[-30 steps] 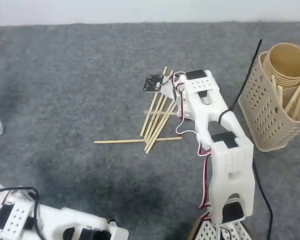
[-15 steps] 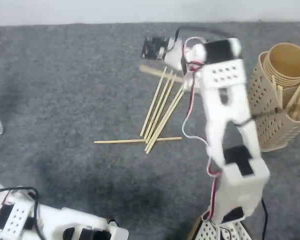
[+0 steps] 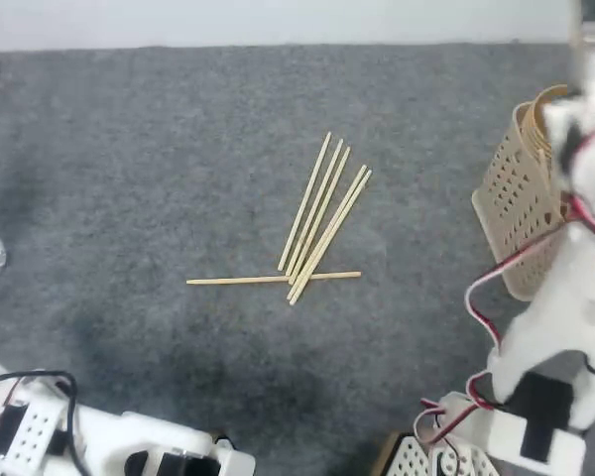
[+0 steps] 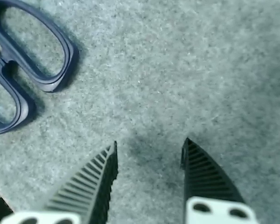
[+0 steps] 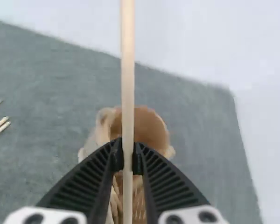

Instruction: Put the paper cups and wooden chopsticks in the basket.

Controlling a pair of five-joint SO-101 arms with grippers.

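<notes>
Right jaws: clamped on one chopstick (image 5: 127, 70), which stands upright through your right gripper (image 5: 127, 158).
Left jaws: spread apart with nothing between them; your left gripper (image 4: 150, 142) hangs over bare mat (image 3: 129, 149), near the scissors (image 4: 70, 56).
Basket (image 3: 516, 198): at the mat's right edge, cups (image 5: 151, 126) nested inside, directly below the held stick.
Loose chopsticks (image 3: 322, 218): a fan of them mid-mat with one lying across, well apart from the basket.
Handling: expect the sticks to be light, stiff and smooth, so likely to swivel in the grip. Pinch each near its middle, across its width.
Next: probably lower it, then release it into the basket.
</notes>
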